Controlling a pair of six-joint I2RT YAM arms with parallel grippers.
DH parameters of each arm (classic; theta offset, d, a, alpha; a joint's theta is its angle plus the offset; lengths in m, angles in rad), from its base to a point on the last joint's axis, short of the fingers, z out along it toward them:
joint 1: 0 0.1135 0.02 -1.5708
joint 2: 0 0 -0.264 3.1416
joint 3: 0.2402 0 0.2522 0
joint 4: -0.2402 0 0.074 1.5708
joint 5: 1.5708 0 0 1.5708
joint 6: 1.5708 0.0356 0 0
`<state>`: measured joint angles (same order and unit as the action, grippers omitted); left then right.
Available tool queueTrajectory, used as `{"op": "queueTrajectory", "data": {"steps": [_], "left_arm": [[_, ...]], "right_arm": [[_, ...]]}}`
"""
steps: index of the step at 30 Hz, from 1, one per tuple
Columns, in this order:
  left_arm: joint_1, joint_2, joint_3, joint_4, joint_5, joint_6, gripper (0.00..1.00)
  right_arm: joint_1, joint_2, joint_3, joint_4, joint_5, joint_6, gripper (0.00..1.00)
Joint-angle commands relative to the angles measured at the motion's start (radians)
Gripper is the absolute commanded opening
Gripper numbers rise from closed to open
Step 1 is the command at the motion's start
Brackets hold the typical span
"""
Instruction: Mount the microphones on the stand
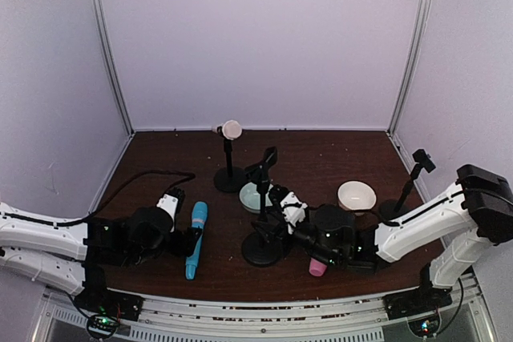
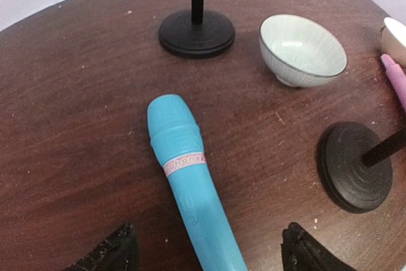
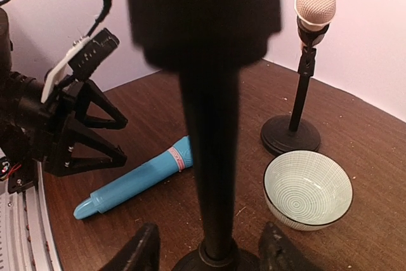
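Under the left gripper point(image 2: 209, 253), the sky-blue microphone point(image 2: 190, 201) is smooth, faintly glossy plastic. The table point(image 2: 76, 125) is matt, dust-flecked dark wood. Ahead is a glazed, finely ribbed bowl point(image 2: 303, 52), and to the right a matt black stand base point(image 2: 355, 169).

The sky-blue microphone point(image 2: 190, 201) is pink-banded, the pale-green bowl point(image 2: 303, 51) finely striped.

A microphone point(image 1: 195, 239) lies on the table point(image 1: 337, 158), left of a stand point(image 1: 262, 250), with a bowl point(image 1: 252, 196) behind that stand

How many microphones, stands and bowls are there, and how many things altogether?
Microphones: 3 (blue microphone, cream microphone, pink microphone)
Stands: 3 (back stand, middle stand, right stand)
Bowls: 2 (green bowl, white bowl)
Total: 8
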<state>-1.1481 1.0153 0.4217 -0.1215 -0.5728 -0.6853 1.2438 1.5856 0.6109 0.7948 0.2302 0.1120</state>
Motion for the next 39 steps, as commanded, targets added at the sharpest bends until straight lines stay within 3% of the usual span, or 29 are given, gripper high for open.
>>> {"op": "queueTrajectory", "data": {"steps": [1, 5, 17, 26, 32, 39], "left_arm": [[0.020, 0.041, 0.049, -0.080, 0.055, -0.055, 0.80], [0.046, 0.084, 0.079, -0.119, 0.069, -0.058, 0.80], [0.323, 0.319, 0.294, -0.179, 0.365, 0.084, 0.79], [0.382, 0.574, 0.504, -0.302, 0.450, 0.128, 0.75], [0.383, 0.682, 0.561, -0.368, 0.441, 0.127, 0.74], [0.383, 0.721, 0.592, -0.389, 0.435, 0.152, 0.59]], "right_arm": [[0.002, -0.111, 0.024, -0.104, 0.003, 0.065, 0.60], [0.016, -0.174, -0.008, -0.185, 0.000, 0.113, 0.70], [0.162, -0.307, -0.115, -0.300, 0.066, 0.176, 0.71], [0.242, -0.270, -0.116, -0.305, 0.094, 0.175, 0.71], [0.256, -0.298, -0.124, -0.311, 0.104, 0.169, 0.71], [0.271, -0.317, -0.128, -0.346, 0.111, 0.166, 0.70]]}}
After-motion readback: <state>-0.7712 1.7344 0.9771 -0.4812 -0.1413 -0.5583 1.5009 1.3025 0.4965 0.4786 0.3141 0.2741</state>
